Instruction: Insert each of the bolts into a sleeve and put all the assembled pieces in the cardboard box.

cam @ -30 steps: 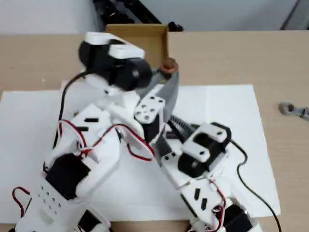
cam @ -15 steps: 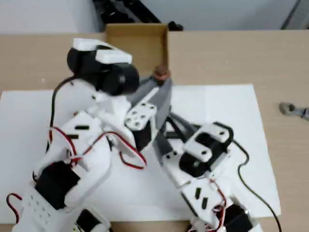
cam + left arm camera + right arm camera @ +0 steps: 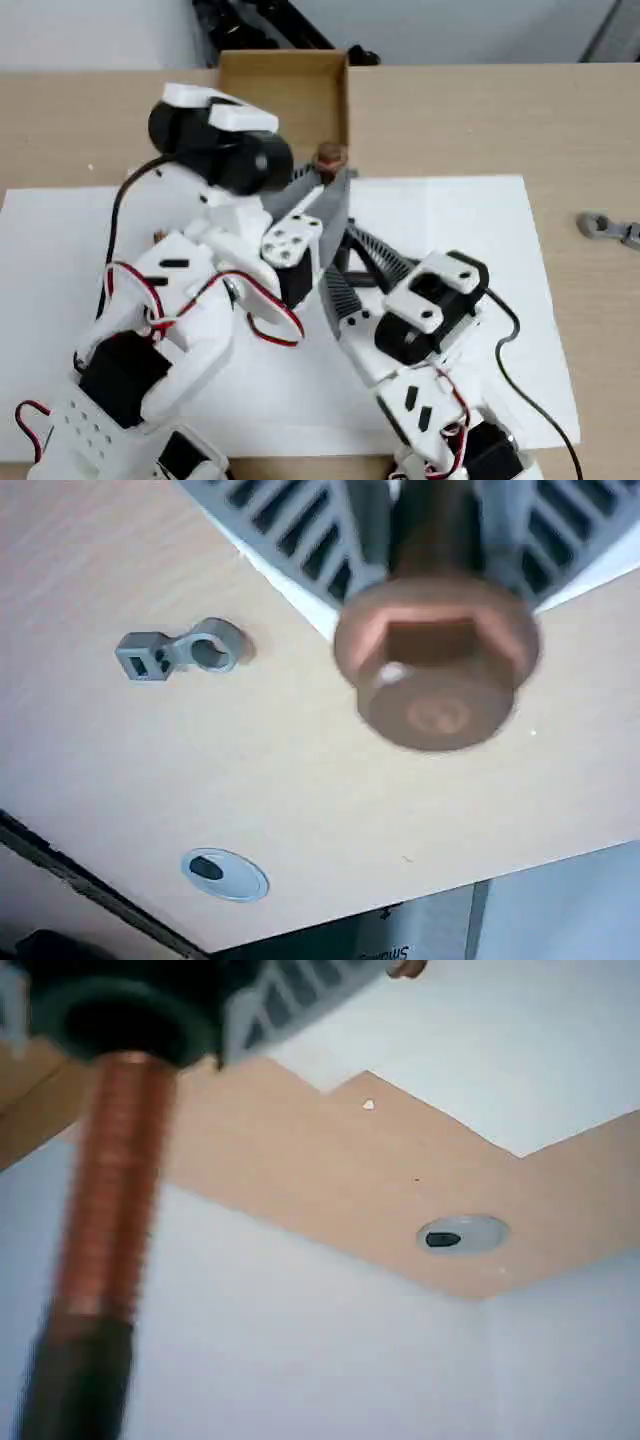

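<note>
My left gripper is shut on a copper bolt, at the near right corner of the cardboard box. In the left wrist view the bolt's hexagonal head points towards the camera, and a dark shank runs back between the grey fingers. The right wrist view shows a copper threaded shaft close up, coming out of a black round collar beside those grey fingers. My right gripper sits just below the left one. A grey sleeve lies on bare table at the far right.
A white paper sheet covers the middle of the wooden table. The two arms crowd together over its centre. A round cable grommet sits in the tabletop. Dark equipment stands behind the box.
My left arm has drawn back from the box's right wall, carrying the bolt a little to the left and nearer. The right arm has barely shifted.
</note>
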